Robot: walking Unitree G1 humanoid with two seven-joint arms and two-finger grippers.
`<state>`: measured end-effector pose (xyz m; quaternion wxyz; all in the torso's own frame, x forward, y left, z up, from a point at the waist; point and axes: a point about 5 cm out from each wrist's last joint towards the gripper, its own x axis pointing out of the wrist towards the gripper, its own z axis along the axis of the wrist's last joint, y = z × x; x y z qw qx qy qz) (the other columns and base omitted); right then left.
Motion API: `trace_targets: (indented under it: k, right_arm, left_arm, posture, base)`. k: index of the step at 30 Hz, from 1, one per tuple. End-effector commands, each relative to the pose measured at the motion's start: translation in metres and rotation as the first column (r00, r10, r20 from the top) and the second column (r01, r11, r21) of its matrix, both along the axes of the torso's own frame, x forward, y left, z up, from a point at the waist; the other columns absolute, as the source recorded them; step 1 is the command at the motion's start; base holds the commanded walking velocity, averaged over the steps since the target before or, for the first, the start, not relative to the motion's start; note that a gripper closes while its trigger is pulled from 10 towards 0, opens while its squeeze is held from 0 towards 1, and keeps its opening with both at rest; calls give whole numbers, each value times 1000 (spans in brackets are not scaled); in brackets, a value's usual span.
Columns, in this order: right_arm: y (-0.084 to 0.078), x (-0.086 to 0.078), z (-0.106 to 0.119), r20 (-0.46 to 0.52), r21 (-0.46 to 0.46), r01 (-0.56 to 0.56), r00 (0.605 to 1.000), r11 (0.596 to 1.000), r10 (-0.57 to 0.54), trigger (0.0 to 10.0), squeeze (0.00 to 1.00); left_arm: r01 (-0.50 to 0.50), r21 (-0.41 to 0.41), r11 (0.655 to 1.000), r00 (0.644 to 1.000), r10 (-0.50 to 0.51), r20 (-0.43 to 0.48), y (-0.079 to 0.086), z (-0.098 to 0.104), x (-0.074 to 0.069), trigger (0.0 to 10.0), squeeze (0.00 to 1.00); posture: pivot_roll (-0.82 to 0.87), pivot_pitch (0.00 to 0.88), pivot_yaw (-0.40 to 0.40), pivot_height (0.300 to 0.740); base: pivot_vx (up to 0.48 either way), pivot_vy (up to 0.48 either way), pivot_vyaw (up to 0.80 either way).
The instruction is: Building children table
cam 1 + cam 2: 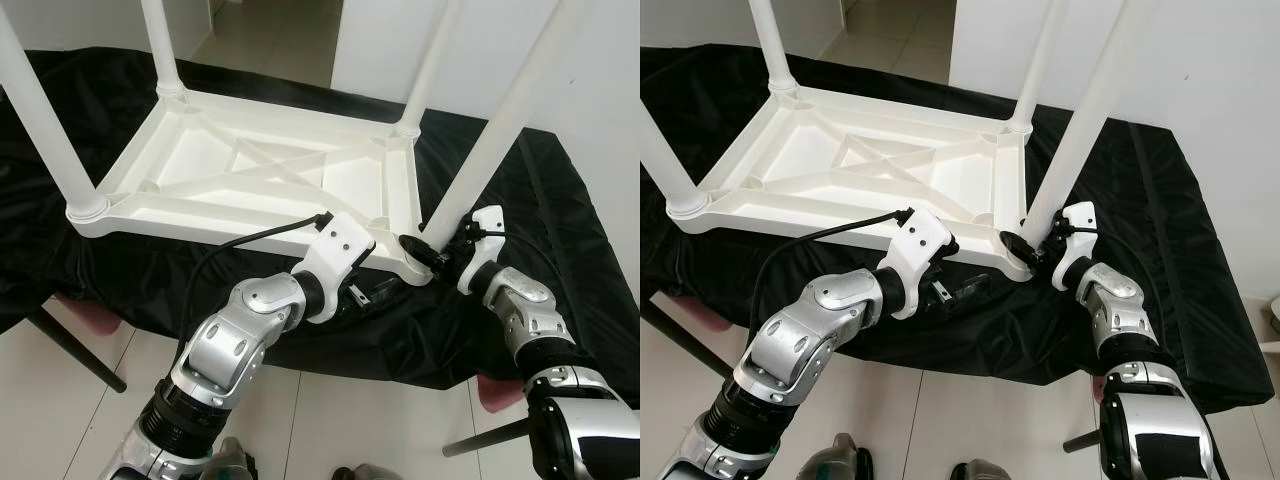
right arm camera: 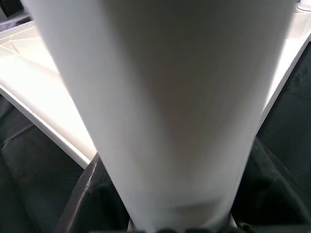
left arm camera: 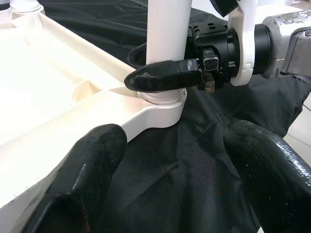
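The right end effector [image 1: 1025,245] is closed around the base of the near-right table leg [image 1: 500,135], its black fingers [image 3: 163,77] clamping the white tube just above the socket at the table's corner. In the right wrist view that leg [image 2: 165,107] rises directly ahead between the fingers. The left end effector [image 1: 385,292] hovers just to the left of the right one, below the tabletop's near rim, spread wide and gripping nothing; whether its left finger [image 3: 85,170] touches the rim cannot be told.

The white children's table [image 1: 870,165] lies upside down, ribbed underside up, with four legs standing up from its corners. It rests on a desk covered by a black cloth [image 1: 540,200]. Beyond are a white wall [image 1: 1200,50] and a tiled floor [image 1: 290,35]; pale tiles also lie beneath the robot.

The left wrist view gives the right end effector's grip from the side, with its camera and black wrist housing [image 3: 214,53] beside the leg.
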<state>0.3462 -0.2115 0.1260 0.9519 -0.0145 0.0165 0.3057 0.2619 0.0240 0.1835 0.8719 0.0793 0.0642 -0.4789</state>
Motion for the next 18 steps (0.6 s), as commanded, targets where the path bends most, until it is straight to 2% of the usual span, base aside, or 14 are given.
trace_targets:
  k: [1, 2, 4, 5, 9, 10, 13, 17, 18]
  right_arm:
    - [-1, -2, -4, -19, 12, -15, 1000, 1000, 15, 0, 0]
    - [0, -3, -5, -14, 13, -20, 1000, 1000, 20, 3294, 0]
    - [1, -4, -5, -11, 9, -17, 1000, 1000, 17, 3294, 0]
    - [2, -4, -6, -9, 4, -11, 1000, 1000, 11, 10000, 0]
    - [5, -5, -8, -8, 9, 2, 1000, 1000, -2, 10000, 0]
    - [12, -7, -11, -9, 19, 41, 999, 999, -41, 10000, 0]
    - [12, -7, -11, -9, 19, 41, 999, 999, -41, 10000, 0]
    - [33, -10, -20, -19, 41, 201, 980, 979, -200, 10000, 0]
    - [33, -10, -20, -19, 41, 201, 980, 979, -200, 10000, 0]
  left_arm:
    - [-2, 0, 1000, 1000, 2, 10, -2, 1, 0, 10000, 0]
    - [-2, -1, 1000, 1000, 2, 9, -2, 1, -1, 10000, 0]
    - [-2, -2, 1000, 1000, 2, 8, -2, 1, -1, 10000, 0]
    - [-2, -2, 1000, 1000, 2, 8, -2, 1, -1, 10000, 0]
    - [-2, -2, 1000, 1000, 2, 7, -2, 1, -1, 10000, 0]
    - [-2, -3, 1000, 1000, 2, 7, -3, 1, -2, 10000, 0]
    - [-2, -3, 1000, 1000, 2, 7, -3, 1, -2, 10000, 0]
    - [3, -4, 1000, 1000, -3, 5, -4, -1, -3, 10000, 0]
    - [3, -4, 1000, 1000, -3, 5, -4, -1, -3, 10000, 0]
  posture:
    - [90, 37, -56, 740]
    - [90, 39, -58, 740]
    - [90, 39, -58, 740]
    - [90, 39, -58, 740]
    - [90, 40, -61, 740]
    - [91, 38, -68, 740]
    - [91, 38, -68, 740]
    - [87, 31, -69, 740]
    - [87, 31, -69, 740]
  base:
    - [0, 0, 0]
    - [0, 0, 0]
    - [0, 0, 0]
    - [0, 0, 0]
    - [0, 0, 0]
    - [0, 0, 0]
    - [0, 0, 0]
    - [0, 0, 0]
    - [0, 0, 0]
